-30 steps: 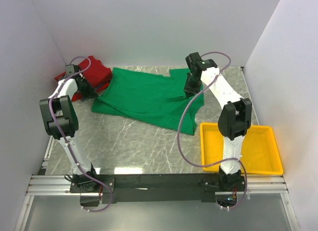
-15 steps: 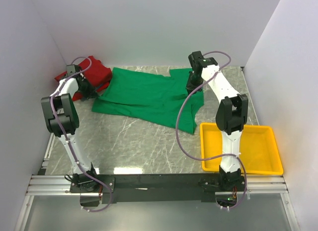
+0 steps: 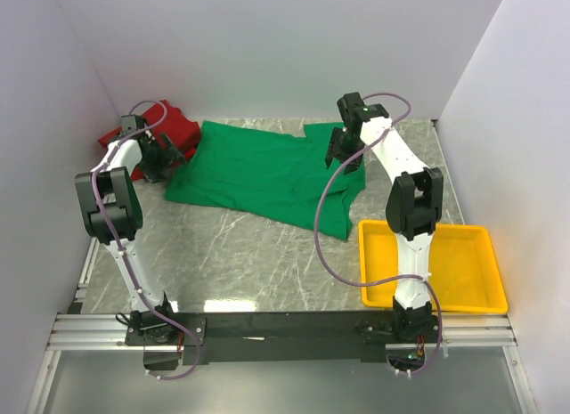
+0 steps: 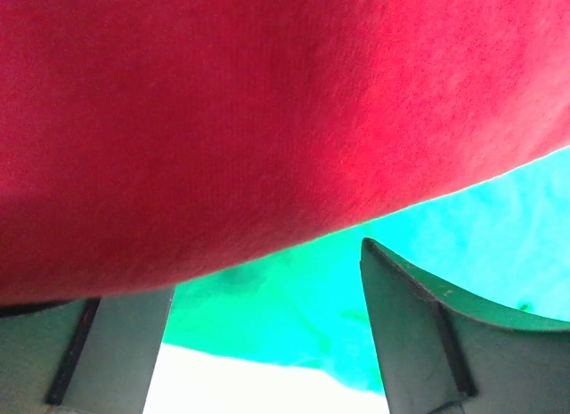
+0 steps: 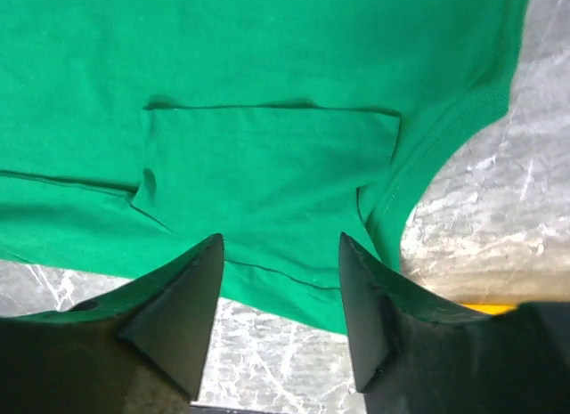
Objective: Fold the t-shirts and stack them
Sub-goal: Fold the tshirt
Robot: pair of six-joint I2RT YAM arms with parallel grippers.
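Note:
The green t-shirt [image 3: 267, 169] lies spread and partly folded on the marble table at the back centre, one flap doubled over on its right side [image 5: 267, 147]. The red t-shirt [image 3: 165, 122] sits bunched in the back left corner; in the left wrist view red cloth [image 4: 249, 120] fills the upper half. My left gripper [image 3: 175, 152] [image 4: 267, 334] stands open at the green shirt's left edge, below the red cloth, holding nothing. My right gripper [image 3: 342, 153] [image 5: 280, 240] is open just above the green shirt's right hem, with nothing pinched between its fingers.
A yellow plastic tray [image 3: 463, 280] stands at the near right, beside the right arm's base. White walls close in the back and both sides. Bare marble [image 3: 240, 254] stretches between the green shirt and the arm bases.
Both grippers have gone from shut to open and let go of the green shirt's edges. The shirt stays spread in place. The arms have barely shifted.

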